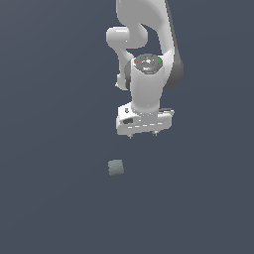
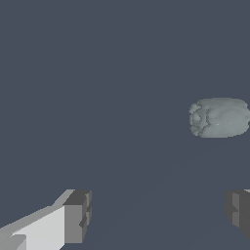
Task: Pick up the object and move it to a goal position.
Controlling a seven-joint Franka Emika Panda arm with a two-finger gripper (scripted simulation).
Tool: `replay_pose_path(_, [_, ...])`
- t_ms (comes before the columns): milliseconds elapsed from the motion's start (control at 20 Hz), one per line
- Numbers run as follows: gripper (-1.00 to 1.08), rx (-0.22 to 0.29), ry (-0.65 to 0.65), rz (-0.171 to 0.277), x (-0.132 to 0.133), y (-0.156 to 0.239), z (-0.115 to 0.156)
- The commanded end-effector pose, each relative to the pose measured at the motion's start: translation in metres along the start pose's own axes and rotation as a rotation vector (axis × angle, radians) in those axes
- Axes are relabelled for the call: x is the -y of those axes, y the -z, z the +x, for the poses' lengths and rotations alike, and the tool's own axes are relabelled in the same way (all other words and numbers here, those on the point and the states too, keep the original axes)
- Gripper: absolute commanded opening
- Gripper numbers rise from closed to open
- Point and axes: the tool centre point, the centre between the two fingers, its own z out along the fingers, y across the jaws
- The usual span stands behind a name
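My feed, surfaces only. Arm (image 1: 144, 54) shell: smooth white, plastic-looking, soft sheen, faint highlights on rounded joints. Dark grey band at wrist, matt. Gripper (image 1: 142, 133) body: same smooth white, flat-sided. Fingertips (image 2: 78, 217) in wrist view: grey, matt, ridged blocky pads; white smooth finger behind one. Object (image 2: 219, 117): dull grey-green, bumpy, mottled, rough like stone, no gloss. Ground (image 1: 49, 198): uniform dark blue-grey, matt, featureless, I see no texture or grain.

Uniform dark slate-blue tabletop (image 1: 49, 198) fills both views, edge to edge. No walls, furniture or windows are visible. Lighting is soft and even, casting only faint shading.
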Motion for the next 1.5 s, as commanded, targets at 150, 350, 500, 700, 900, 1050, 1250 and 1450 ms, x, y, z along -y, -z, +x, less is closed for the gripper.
replay_pose_path(150, [1.0,0.004,0.005,-0.005,-0.015,-0.009,0.01])
replay_pose_path(350, [1.0,0.009,0.012,-0.011,-0.035,-0.021,0.023])
replay_pose_path(500, [1.0,0.014,0.018,-0.018,-0.054,-0.033,0.033])
replay_pose_path(700, [1.0,0.022,0.028,-0.028,-0.082,-0.051,0.046])
replay_pose_path(900, [1.0,0.028,0.036,-0.037,-0.104,-0.065,0.054])
replay_pose_path(1050, [1.0,0.032,0.04,-0.041,-0.116,-0.073,0.057])
replay_pose_path(1250, [1.0,0.035,0.044,-0.045,-0.125,-0.079,0.06])
replay_pose_path(1450, [1.0,0.036,0.043,-0.045,-0.127,-0.08,0.059])
